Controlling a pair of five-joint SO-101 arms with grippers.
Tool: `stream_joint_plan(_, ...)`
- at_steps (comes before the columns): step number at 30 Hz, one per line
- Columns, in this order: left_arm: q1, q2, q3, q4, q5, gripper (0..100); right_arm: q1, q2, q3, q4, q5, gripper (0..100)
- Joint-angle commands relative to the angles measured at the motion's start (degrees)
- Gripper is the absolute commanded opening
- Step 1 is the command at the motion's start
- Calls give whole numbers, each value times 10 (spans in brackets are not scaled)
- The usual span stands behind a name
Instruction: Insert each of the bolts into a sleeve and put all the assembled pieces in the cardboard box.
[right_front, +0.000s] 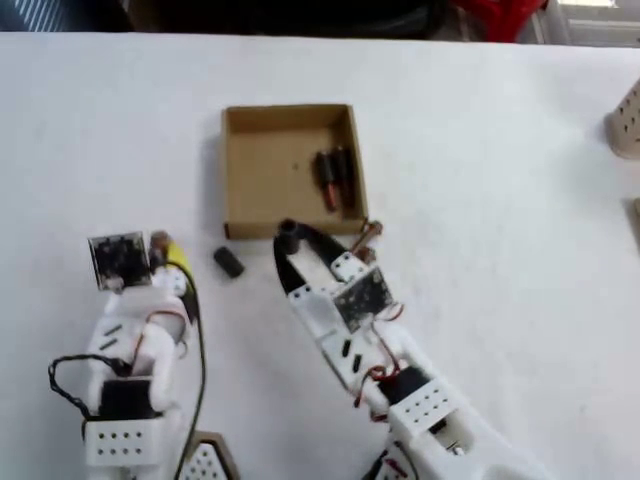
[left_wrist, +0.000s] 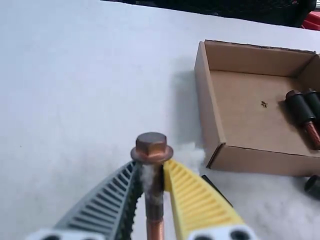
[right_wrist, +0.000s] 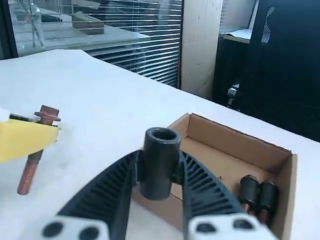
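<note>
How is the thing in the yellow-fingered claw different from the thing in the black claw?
The bolt in the left gripper is copper-coloured; the sleeve in the right gripper is black. The bolt is thin with a wide head; the sleeve is a short, thick tube with a hole. Both are held roughly upright.

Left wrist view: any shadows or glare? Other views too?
Left wrist view: soft shadow on the table outside the cardboard box wall nearest the bolt. High view: faint shadow along that wall. Right wrist view: bright blinds behind the sleeve.
</note>
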Motion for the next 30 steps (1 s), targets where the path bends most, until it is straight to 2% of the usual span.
stream_joint_plan(1, -4, -12, -3, -16, -4, 20, -2, -10, 5, -17, -57, 16)
stream_joint_plan(4, -3, -14, -3, -17, -3, 20, -4, -15, 5, -20, -105, 16)
stream_joint_plan(8, 23, -14, -3, -41, -2, 20, -2, -15, 5, -17, -106, 16)
stream_joint_plan(13, 87, -14, -6, -113, -4, 20, -6, -9, 5, -15, -106, 16)
stream_joint_plan(16, 102, -14, -16, -149, -4, 20, -6, -9, 5, 1, -106, 16)
stream_joint_plan(23, 112, -12, -114, -156, -4, 20, -15, -9, 5, 13, -106, 16)
stream_joint_plan(30, 228, -12, -155, -166, -4, 20, -28, -9, 5, 14, -106, 16)
